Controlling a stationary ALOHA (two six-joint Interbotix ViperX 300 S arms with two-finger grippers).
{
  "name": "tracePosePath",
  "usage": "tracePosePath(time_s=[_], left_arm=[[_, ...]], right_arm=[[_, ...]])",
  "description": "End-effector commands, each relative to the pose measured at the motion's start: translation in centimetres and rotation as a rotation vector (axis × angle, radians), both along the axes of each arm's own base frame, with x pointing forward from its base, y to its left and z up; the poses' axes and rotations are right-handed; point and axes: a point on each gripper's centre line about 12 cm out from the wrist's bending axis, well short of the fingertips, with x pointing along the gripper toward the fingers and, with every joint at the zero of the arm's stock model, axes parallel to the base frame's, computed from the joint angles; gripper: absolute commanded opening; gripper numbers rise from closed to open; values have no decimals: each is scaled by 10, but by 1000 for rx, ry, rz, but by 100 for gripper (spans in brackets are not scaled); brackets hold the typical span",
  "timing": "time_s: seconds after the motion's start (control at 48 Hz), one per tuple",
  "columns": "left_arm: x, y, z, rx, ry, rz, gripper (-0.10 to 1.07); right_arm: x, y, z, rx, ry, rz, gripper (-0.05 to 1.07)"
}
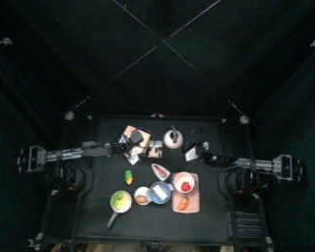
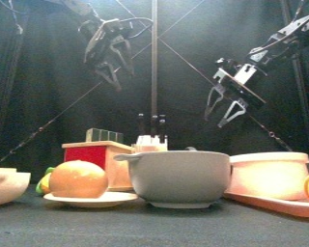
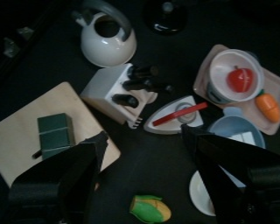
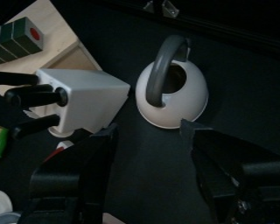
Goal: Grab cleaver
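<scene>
Black-curtained table | knife block holds handles up for gripping, cleaver indistinguishable | left gripper spread above | right gripper spread beside kettle

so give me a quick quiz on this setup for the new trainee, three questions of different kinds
1. True or false: the left gripper is shut on a knife handle.
2. What stands right beside the knife block? A) a white kettle B) a glass bottle C) a toaster
3. Fill in: the dark green box lies on the ____.

Key:
1. False: its jaws are wide open and hold nothing.
2. A.
3. wooden box.
</scene>
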Motion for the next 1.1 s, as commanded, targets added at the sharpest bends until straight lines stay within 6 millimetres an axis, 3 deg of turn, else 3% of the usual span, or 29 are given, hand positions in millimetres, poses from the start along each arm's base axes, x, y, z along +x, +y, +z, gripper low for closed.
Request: tracePosePath(time_s=[0.0,0.083,0.333,0.625,1.083], left_arm=[[5,-6,17,82,-35,13,100],[5,-10,17,106,-50,53,100],[-1,-4,-8,162,-10,322,100],[-3,-17,-21,142,-74,376,100],[-7,-16,-34,148,-68,401,100]], right_arm=[[-1,0,7,-6,-23,1,91],[-2,0,4,-4,-17,1,91],[-4,1,4,-6,-19,6,91],[-2,-3,1,10,-31,17,91],[4,-11,-8,38,-25,15,90]])
